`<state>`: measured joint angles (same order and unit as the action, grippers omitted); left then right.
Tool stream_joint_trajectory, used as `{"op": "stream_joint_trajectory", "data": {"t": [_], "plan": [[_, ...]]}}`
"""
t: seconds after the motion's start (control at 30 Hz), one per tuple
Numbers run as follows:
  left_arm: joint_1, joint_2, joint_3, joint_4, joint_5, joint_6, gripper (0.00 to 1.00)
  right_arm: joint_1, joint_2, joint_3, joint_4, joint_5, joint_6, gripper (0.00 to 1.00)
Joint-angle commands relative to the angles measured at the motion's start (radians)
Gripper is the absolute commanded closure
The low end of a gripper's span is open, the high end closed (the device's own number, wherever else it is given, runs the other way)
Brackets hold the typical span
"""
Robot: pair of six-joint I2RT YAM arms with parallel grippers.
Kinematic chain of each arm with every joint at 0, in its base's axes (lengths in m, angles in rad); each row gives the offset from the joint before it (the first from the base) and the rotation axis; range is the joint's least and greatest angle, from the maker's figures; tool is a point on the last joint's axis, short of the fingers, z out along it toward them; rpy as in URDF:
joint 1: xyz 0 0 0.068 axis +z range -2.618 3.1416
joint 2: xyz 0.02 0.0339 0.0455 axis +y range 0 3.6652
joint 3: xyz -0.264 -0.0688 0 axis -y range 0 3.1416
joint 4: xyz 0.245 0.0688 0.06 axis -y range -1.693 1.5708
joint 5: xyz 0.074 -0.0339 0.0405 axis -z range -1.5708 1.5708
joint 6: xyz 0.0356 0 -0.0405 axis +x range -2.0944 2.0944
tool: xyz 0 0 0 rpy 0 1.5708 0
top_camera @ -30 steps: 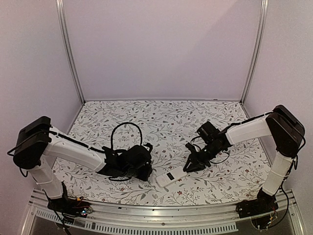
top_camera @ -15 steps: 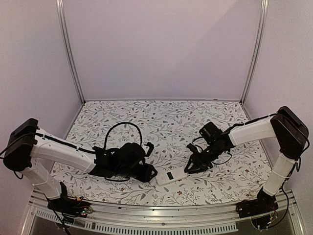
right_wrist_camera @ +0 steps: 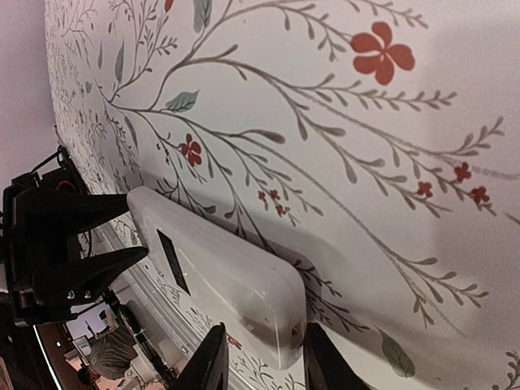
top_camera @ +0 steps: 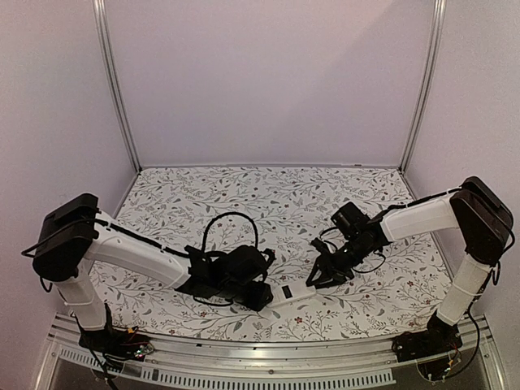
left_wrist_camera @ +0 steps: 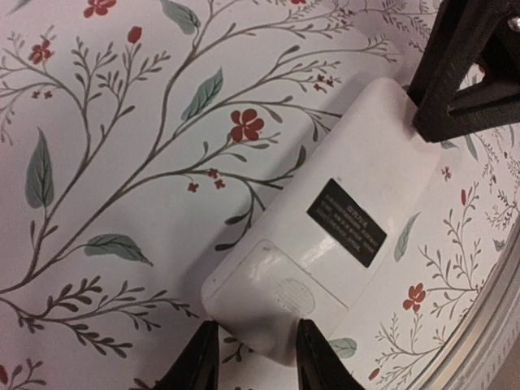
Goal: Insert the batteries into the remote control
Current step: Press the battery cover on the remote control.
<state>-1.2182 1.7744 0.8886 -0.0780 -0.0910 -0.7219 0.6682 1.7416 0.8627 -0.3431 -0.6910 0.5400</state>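
Note:
The white remote control [top_camera: 294, 290] lies back up on the floral table, with a dark label [left_wrist_camera: 351, 222] and its ridged cover [left_wrist_camera: 280, 284] in place. My left gripper [top_camera: 262, 296] is open at the remote's near-left end, and its tips [left_wrist_camera: 256, 361] straddle that end's corner. My right gripper [top_camera: 315, 278] is part open at the far-right end, and its fingers [right_wrist_camera: 264, 357] flank the remote [right_wrist_camera: 219, 260]. The right fingers also show in the left wrist view [left_wrist_camera: 455, 73]. No batteries are in view.
The table's metal front rail [top_camera: 268, 357] runs just below the remote and also shows in the left wrist view [left_wrist_camera: 487, 325]. A black cable loop [top_camera: 231, 219] arches over my left wrist. The cell's walls and posts [top_camera: 114, 89] bound the table.
My left gripper has slid right along the table to the remote's left end and now covers it. My right gripper stays at the right end. The remote has shifted slightly right.

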Motion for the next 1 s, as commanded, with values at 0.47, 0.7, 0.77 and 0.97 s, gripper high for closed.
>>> {"op": "stream_joint_trajectory", "data": {"t": [0.47, 0.7, 0.77, 0.97], "plan": [[-0.021, 0.078, 0.026, -0.070, 0.058, 0.003, 0.81, 0.010, 0.002, -0.004, 0.023, -0.037, 0.001, 0.74], [-0.033, 0.157, 0.061, 0.059, 0.221, -0.029, 0.84, 0.054, 0.033, 0.009, 0.090, -0.067, 0.046, 0.76], [-0.032, 0.157, 0.057, 0.095, 0.230, -0.038, 0.82, 0.057, 0.037, 0.005, 0.110, -0.081, 0.058, 0.76], [-0.019, 0.119, 0.058, 0.054, 0.197, -0.003, 0.72, 0.049, 0.029, 0.004, 0.107, -0.076, 0.065, 0.76]]}}
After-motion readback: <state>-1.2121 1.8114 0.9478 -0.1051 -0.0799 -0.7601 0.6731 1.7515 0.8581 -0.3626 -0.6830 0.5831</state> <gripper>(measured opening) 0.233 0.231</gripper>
